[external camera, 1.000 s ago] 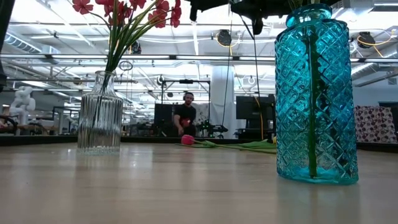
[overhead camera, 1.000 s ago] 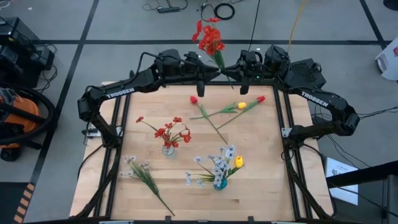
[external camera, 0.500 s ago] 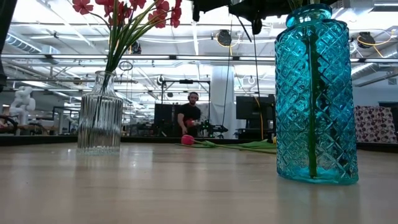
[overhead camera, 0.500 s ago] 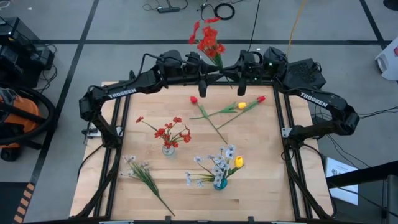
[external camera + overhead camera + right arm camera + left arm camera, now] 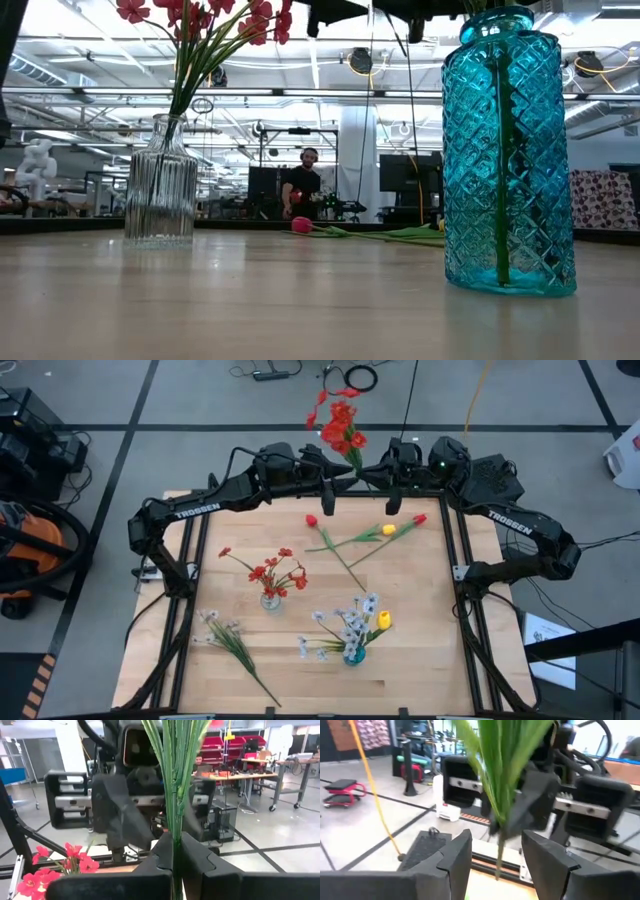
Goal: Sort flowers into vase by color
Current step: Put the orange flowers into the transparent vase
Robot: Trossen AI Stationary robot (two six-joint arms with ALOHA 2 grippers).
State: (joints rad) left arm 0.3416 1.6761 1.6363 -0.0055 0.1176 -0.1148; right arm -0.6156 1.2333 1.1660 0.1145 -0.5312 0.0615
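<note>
Right gripper (image 5: 172, 857) clamped on the stalks of a red blossom spray (image 5: 340, 428), held at the table's far edge. Left gripper (image 5: 495, 857) part open around those stalks, facing it.

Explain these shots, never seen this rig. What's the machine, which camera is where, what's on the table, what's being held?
Two dark robot arms work over a wooden table. One camera looks straight down, one sits at table height, and one rides on each wrist. The right gripper is shut on a spray of red blossoms, held up at the table's far edge. The left gripper faces it, open around the stalks. On the table stand a clear vase with red flowers and a blue vase with white and yellow ones. Loose tulips and a white spray lie flat.
</note>
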